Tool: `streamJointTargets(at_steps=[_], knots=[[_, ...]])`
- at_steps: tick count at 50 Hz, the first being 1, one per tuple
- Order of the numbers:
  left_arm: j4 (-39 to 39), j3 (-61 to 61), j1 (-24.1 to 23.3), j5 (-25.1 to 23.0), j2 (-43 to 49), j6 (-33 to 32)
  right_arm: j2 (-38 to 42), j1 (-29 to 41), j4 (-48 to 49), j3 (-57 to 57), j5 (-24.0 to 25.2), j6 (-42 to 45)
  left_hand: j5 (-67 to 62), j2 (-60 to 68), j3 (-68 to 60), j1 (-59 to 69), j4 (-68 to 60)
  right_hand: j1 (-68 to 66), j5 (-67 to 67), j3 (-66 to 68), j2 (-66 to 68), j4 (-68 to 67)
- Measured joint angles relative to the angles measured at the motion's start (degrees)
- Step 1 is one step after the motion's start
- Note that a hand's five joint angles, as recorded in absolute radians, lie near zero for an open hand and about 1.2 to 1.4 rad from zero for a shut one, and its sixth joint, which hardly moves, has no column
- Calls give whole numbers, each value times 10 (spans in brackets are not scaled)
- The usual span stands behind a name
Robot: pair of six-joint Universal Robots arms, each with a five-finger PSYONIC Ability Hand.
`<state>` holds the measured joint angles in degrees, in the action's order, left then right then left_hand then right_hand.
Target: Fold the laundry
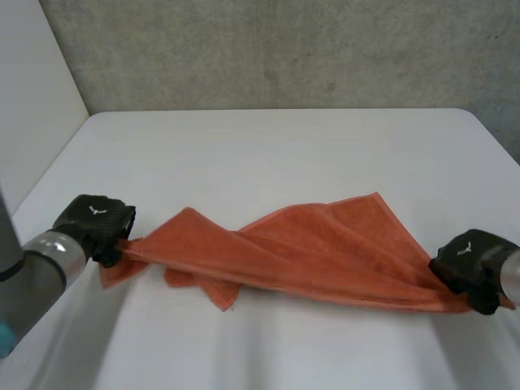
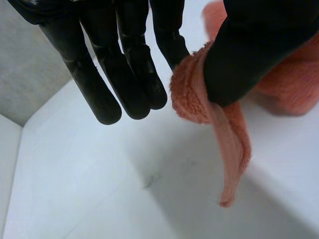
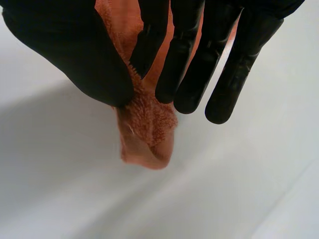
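Pinches one end of orange towel (image 1: 309, 252) between thumb and fingers (image 2: 169, 45) of left hand (image 1: 97, 221), pinches other end likewise in right hand (image 1: 470, 262), holds it stretched between both, low over desk (image 1: 276, 146).

Crumpled orange towel (image 1: 325, 252) stretched between left hand (image 1: 97, 223) and right hand (image 1: 471, 264), across white table (image 1: 276, 146).

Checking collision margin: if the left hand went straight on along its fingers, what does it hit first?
Probably the bare white table just past the left hand's fingertips; the pinched orange towel corner hangs beside that line. Depth unclear.
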<state>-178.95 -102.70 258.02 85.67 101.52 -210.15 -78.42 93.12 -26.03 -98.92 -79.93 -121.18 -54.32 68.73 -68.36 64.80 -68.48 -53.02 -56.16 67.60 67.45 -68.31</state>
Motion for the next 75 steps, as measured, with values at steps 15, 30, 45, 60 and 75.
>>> streamJointTargets(at_steps=[15,30,45,60,75], knots=[[-104,385,-30,6,82,-13,57,61,144,413,-28,-236,-9,0,-1,0,0,-17,-5,3,1,0],[-268,256,-25,20,-14,-11,-35,65,298,312,-19,-354,-9,0,-1,0,0,-22,-8,3,1,0],[-276,-66,-3,5,28,-10,-32,52,310,-28,47,-311,-9,0,-1,0,0,-22,-8,3,1,0],[-277,-80,23,-34,82,-9,-24,19,345,-98,57,-303,143,-193,186,-153,190,-22,-8,3,1,0],[-84,-110,80,-45,-159,-42,-121,-6,118,-31,50,-204,-14,-1,1,2,0,-22,-8,3,1,0]])
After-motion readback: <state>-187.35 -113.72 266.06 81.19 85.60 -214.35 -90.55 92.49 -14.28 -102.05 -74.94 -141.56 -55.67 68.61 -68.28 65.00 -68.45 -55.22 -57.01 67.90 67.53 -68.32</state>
